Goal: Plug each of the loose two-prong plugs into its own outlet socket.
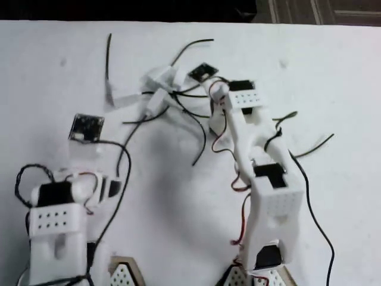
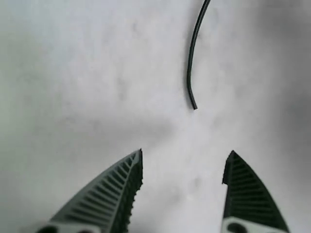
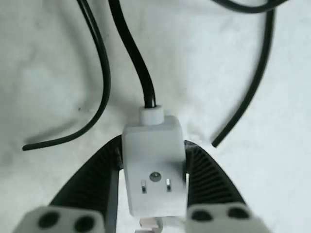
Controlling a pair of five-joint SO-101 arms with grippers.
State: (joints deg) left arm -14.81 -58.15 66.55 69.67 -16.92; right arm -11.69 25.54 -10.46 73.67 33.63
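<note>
The white table (image 1: 59,71) bears two arms. The right arm (image 1: 271,196) stretches from the near edge to the far middle. The left arm (image 1: 56,220) sits folded at the near corner, cut off by the frame's edge.

In the high view the right arm's wrist covers whatever it holds. Just beside its tip lies a knot of white pieces (image 1: 161,83) with black cords running out of it. The pieces are too blurred and overlapped to count, or to sort into plugs and sockets.

The right wrist view shows what the high view does not. The right gripper (image 3: 153,143) pinches one white socket (image 3: 153,165), a ribbed finger pressed against each of its sides. The socket's face is turned to the camera, with two slots and a round hole. Its lower end is in full view. Whether it rests on the table or is held just off it cannot be told.

Four cords show there, one of them crossing the top right corner. The socket's own cord (image 3: 131,53) leaves its far end. Two loose cords (image 3: 104,82) lie on the table, one to either side of the socket, each ending in a bare tip.

The left gripper (image 2: 184,155) has its fingers spread wide over bare table, holding nothing. One thin cord end (image 2: 190,63) lies ahead of it, well apart from both fingers.
</note>
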